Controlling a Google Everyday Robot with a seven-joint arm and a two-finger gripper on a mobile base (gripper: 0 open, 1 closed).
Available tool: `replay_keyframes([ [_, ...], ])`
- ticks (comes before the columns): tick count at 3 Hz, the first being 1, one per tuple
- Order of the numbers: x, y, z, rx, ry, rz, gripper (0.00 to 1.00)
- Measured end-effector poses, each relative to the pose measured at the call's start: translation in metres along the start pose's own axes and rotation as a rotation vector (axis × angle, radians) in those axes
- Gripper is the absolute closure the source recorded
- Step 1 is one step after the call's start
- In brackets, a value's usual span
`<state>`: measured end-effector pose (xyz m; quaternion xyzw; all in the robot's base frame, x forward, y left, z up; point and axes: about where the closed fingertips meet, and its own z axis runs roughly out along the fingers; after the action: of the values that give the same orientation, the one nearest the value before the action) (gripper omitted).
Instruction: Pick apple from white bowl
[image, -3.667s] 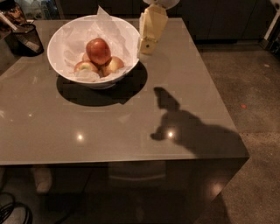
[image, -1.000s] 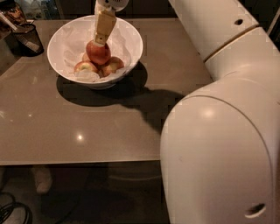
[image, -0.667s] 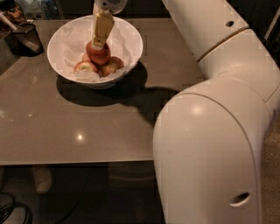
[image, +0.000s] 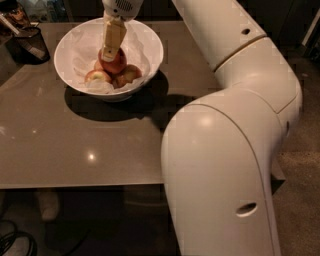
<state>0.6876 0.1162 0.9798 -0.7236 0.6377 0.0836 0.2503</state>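
Note:
The white bowl (image: 151, 46), lined with crumpled white paper, stands at the far left of the grey table (image: 75, 145). The apple (image: 117, 64), large and deep red, sits on top of the fruit in the bowl. My gripper (image: 110, 53) reaches down from above into the bowl, and its tip rests against the top left of the apple. Two smaller, paler apples (image: 97, 76) lie beside and below the red one.
A small dark mesh cup (image: 31, 42) stands at the table's far left corner, next to the bowl. My large white arm (image: 225, 125) fills the right half of the view and hides the table's right side. Dark floor lies to the right.
Since 3.7 s ago the gripper has moved left from the bowl's right rim and down onto the red apple. Over the last second it has barely shifted.

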Motion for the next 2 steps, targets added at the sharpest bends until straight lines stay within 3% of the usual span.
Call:
replay_keyframes([
  [2,0.0003,-0.0036,0.0201,-0.037,-0.018,0.003,0.23],
])
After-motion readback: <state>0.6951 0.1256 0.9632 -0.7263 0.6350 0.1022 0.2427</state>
